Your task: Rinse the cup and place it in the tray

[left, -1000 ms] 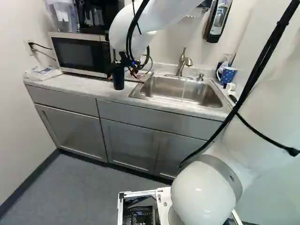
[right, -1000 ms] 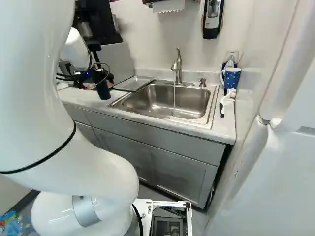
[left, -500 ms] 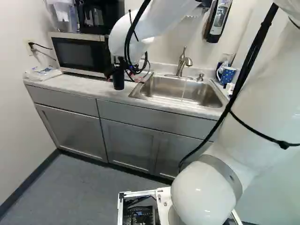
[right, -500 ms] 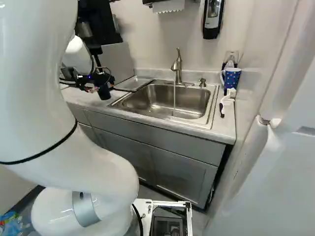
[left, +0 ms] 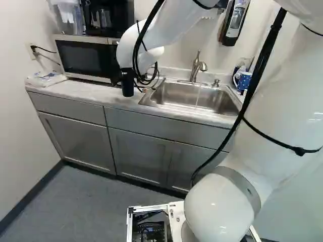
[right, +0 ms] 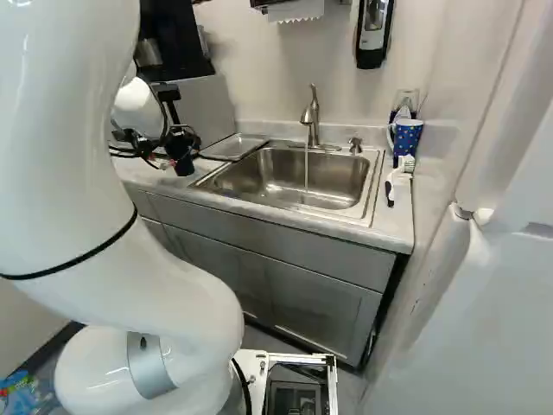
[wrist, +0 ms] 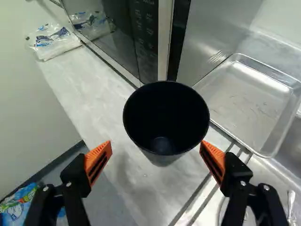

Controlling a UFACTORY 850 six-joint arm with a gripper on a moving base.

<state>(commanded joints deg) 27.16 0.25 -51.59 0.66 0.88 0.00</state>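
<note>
Standing upright on the countertop point(wrist: 87, 94), just ahead of the wide-spread pincer point(wrist: 156, 142) and ungripped: a dark, deep cup point(wrist: 164, 120), mouth up, narrowing toward the base. Looks empty, probably light, fairly stiff and hardly fragile, but likely slippery once wet. Best taken by the outer wall below the rim, squeezed gently from opposite sides, with slipping along the taper a risk.

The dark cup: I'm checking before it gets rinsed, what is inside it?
The cup shows dark inner walls and a round bottom; shade hides whether it is wet.
</note>
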